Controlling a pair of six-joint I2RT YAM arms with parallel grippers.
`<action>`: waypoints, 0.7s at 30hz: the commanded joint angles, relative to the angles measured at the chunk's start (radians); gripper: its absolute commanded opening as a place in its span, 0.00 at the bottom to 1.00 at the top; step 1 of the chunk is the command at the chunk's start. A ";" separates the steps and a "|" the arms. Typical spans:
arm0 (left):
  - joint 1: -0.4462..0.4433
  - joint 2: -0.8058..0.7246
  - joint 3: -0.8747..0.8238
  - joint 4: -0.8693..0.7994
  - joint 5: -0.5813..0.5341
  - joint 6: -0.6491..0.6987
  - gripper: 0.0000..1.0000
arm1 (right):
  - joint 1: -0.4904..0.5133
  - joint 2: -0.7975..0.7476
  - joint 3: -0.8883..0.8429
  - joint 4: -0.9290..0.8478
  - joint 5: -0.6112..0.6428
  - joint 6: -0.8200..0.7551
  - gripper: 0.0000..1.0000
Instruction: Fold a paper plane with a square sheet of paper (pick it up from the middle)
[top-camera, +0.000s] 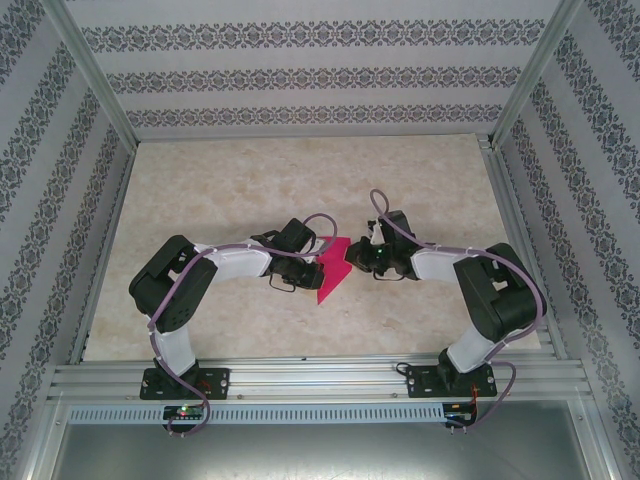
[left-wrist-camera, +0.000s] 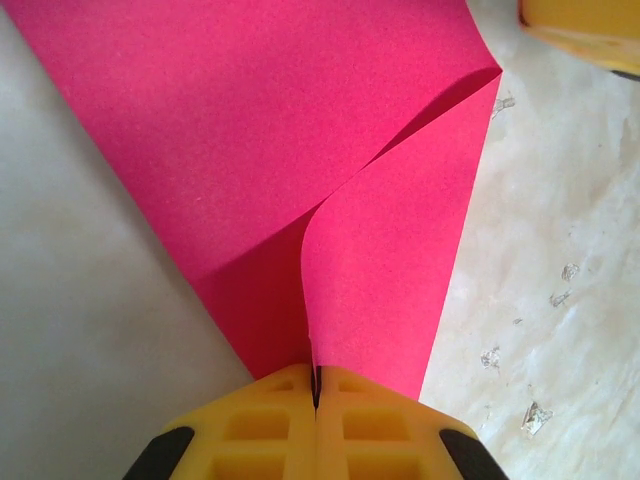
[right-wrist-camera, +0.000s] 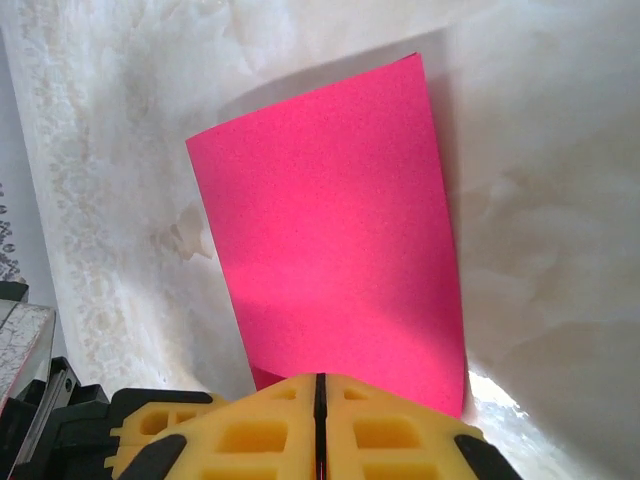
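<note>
Patterned grey-and-white wallpaper on three sides, aluminium framing, beige marbled tabletop (top-camera: 250, 190) underneath. Seen from the top external camera: left gripper (top-camera: 312, 262) and right gripper (top-camera: 352, 260) facing each other, about midway between the left and right edges of the tabletop and a little nearer the near edge than the far one. Between them, a thin magenta-pink sheet of paper (top-camera: 329, 275), folded into a narrow pointed shape, its tip aimed at the near edge. Cannot tell from here whether that tip touches the tabletop.

Left wrist view: yellow fingers (left-wrist-camera: 250, 435) of the left gripper (left-wrist-camera: 316, 400) pressed together on one corner of the sheet (left-wrist-camera: 270, 140), no gap between the jaws. Two layers visible, the upper flap curling up and away from the lower one along a bowed edge. Marbled tabletop to the right, plain pale surface to the left.

Right wrist view: right gripper (right-wrist-camera: 320, 390) slightly open, yellow fingers (right-wrist-camera: 390, 430) at the near edge of the sheet (right-wrist-camera: 330, 230). Flat, unmarked pink panel rising away from the jaws, with its shadow on the tabletop behind.
</note>
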 joint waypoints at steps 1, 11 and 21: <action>0.010 0.021 0.004 -0.076 -0.040 0.024 0.07 | -0.002 0.050 0.008 0.001 -0.018 -0.015 0.10; 0.010 0.016 0.006 -0.089 -0.044 0.028 0.06 | -0.006 0.103 -0.006 -0.042 0.058 -0.059 0.10; 0.010 0.007 0.006 -0.087 -0.042 0.028 0.07 | 0.004 -0.058 0.017 -0.055 0.006 -0.051 0.13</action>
